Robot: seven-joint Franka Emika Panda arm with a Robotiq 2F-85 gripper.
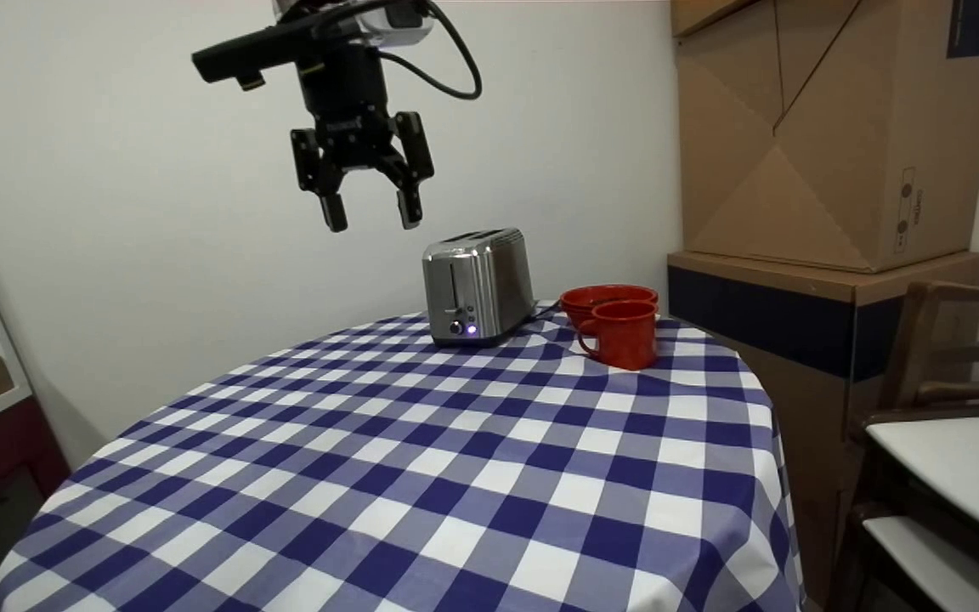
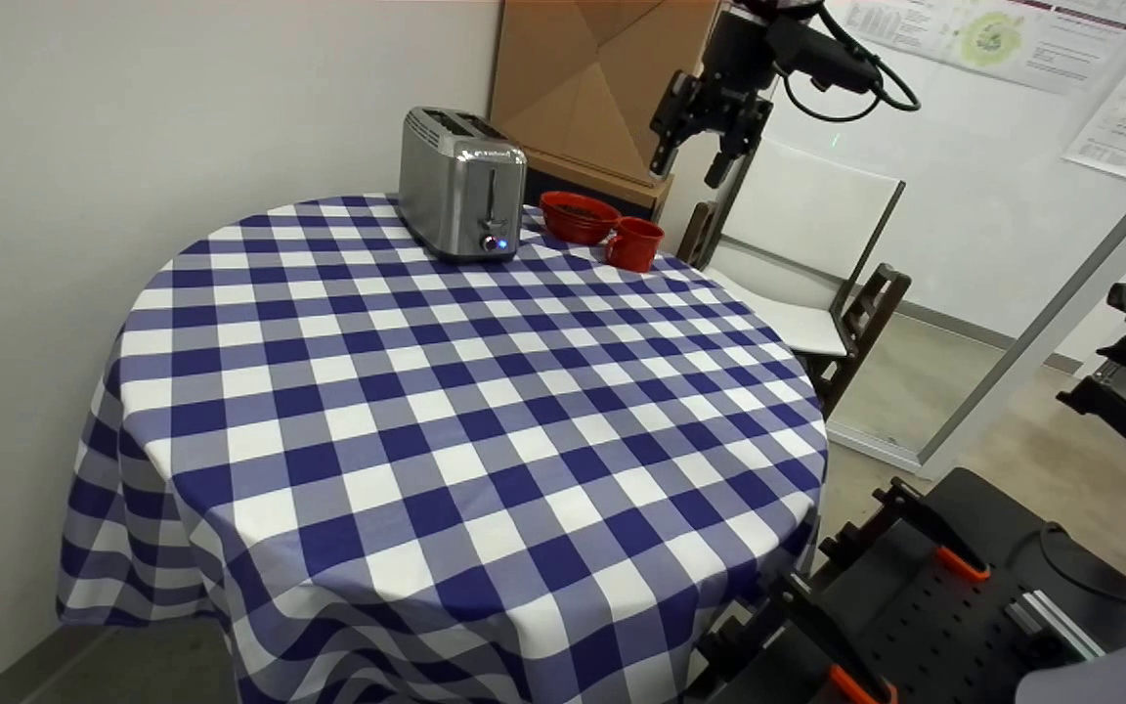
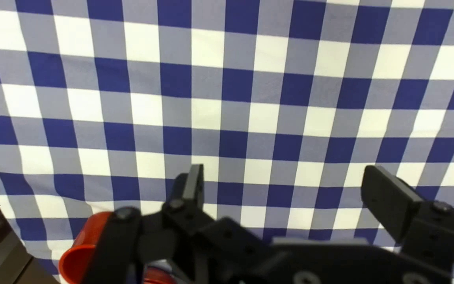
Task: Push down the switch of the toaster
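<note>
The silver toaster (image 1: 481, 285) stands upright on the checked tablecloth near the wall; it also shows in an exterior view (image 2: 455, 186). Its front has a vertical slot, a knob and a lit purple-blue light. The switch lever (image 2: 494, 226) appears at the slot's lower end, just above the knob. My gripper (image 1: 373, 221) hangs high above the table, pointing down, open and empty, well apart from the toaster. It also shows in an exterior view (image 2: 688, 173) and in the wrist view (image 3: 284, 170), where only tablecloth lies between its fingers. The toaster cannot be made out in the wrist view.
A red mug (image 1: 625, 336) and red bowls (image 1: 608, 297) stand beside the toaster. A dark cord runs behind them. The round table (image 2: 407, 391) carries a checked cloth. Cardboard boxes (image 1: 795, 170), a wall and a white chair (image 2: 807, 225) border it.
</note>
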